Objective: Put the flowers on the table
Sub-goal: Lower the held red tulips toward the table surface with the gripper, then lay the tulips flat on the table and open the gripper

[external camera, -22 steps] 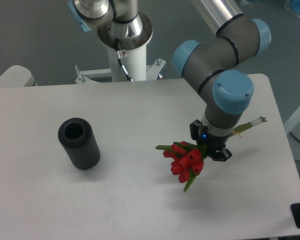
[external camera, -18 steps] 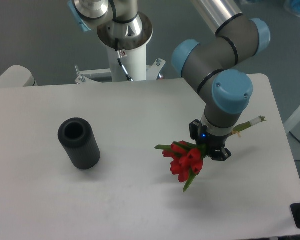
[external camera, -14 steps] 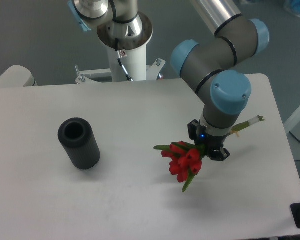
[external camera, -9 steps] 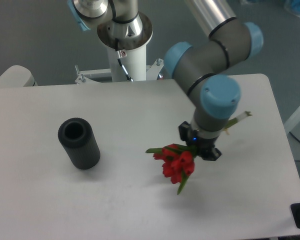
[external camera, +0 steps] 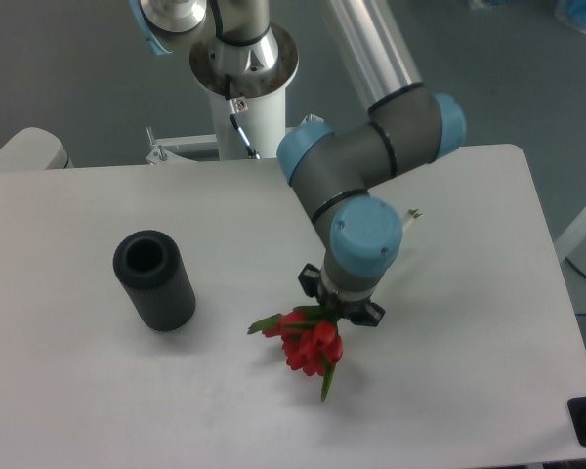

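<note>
I had the gripper [external camera: 340,306] clamped on the flowers [external camera: 308,341], its fingers closed around the stems just behind the red buds. The bunch sat near the middle of the table [external camera: 469,391], buds and green leaves poking out toward the front edge, a thin stem end [external camera: 411,212] showing past the blue wrist joint. Whether the buds touched the tabletop, I couldn't tell. The black vase [external camera: 155,279] stood upright well off to the left of the flowers.

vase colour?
Black, ribbed vase, seen in the fixed camera view.
</note>
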Controlling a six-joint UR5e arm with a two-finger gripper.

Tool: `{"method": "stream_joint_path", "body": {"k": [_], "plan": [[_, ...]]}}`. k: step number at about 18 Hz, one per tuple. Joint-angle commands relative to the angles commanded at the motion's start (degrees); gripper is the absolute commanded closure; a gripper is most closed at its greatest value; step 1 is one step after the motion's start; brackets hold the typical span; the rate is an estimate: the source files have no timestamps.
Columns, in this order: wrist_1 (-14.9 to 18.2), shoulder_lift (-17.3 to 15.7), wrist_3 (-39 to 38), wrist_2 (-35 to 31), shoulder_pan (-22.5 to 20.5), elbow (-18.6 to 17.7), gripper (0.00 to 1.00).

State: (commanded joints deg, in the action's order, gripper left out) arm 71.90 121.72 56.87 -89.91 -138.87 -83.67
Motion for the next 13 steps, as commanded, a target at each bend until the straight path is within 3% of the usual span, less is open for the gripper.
{"method": "stream_joint_path", "body": {"k": [4,8,9,10,11,13], "plan": [[-2.8,1.2,-0.1,0.3,0.3,-0.4,0.88],[-4.2,2.2,0.0,1.9,0.6,-0.3,0.77],[-4.2,2.4,0.3,2.0,0.6,-0.2,0.67],[-4.3,2.5,0.4,2.5,0.6,-0.1,0.44],[-4.3,2.6,0.4,3.0,0.5,0.2,0.28],[-4.3,2.9,0.2,3.3,0.5,0.4,0.13]]}}
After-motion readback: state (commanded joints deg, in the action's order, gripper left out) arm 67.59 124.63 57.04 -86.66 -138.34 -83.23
